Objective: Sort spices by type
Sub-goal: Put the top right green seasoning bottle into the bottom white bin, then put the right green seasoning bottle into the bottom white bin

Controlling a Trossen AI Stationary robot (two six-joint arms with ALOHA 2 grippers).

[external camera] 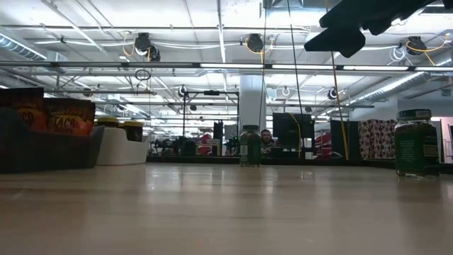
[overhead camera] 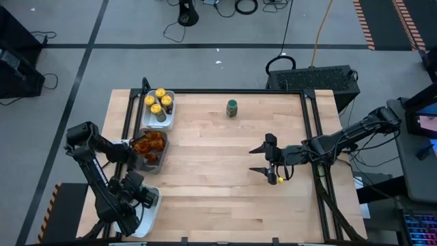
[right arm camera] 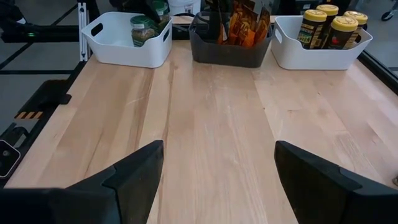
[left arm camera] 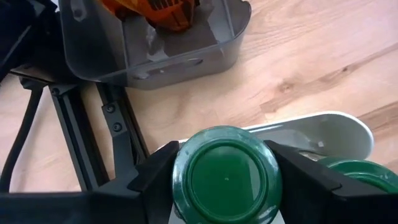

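A green-lidded spice jar [left arm camera: 225, 177] stands between the fingers of my left gripper [overhead camera: 140, 196], over the white tray [left arm camera: 336, 127] at the table's near left; the gripper is shut on it. A second green lid [left arm camera: 364, 174] shows in that tray. Another green-lidded jar [overhead camera: 232, 107] stands on its base on the table near the far edge. Yellow-lidded jars [overhead camera: 158, 102] stand in the far white tray, and orange-brown packets [overhead camera: 149, 143] fill the dark grey tray. My right gripper [overhead camera: 263, 158] hangs open above mid-table, holding nothing. My left gripper pinches the jar between its two fingers, one on each side just under the green lid [left arm camera: 180, 180]. The fingers come steeply from above. The jar is upright, lid up; its base is hidden, so I cannot tell whether it rests in the tray.
The three trays line the table's left edge: white with yellow-lidded jars [right arm camera: 323, 43], dark grey [right arm camera: 230, 53], white with a green-lidded jar [right arm camera: 142, 30]. The low view shows one more green-lidded jar [external camera: 415, 142] at its right. Bare wood [overhead camera: 218, 178] lies between the trays and my right gripper.
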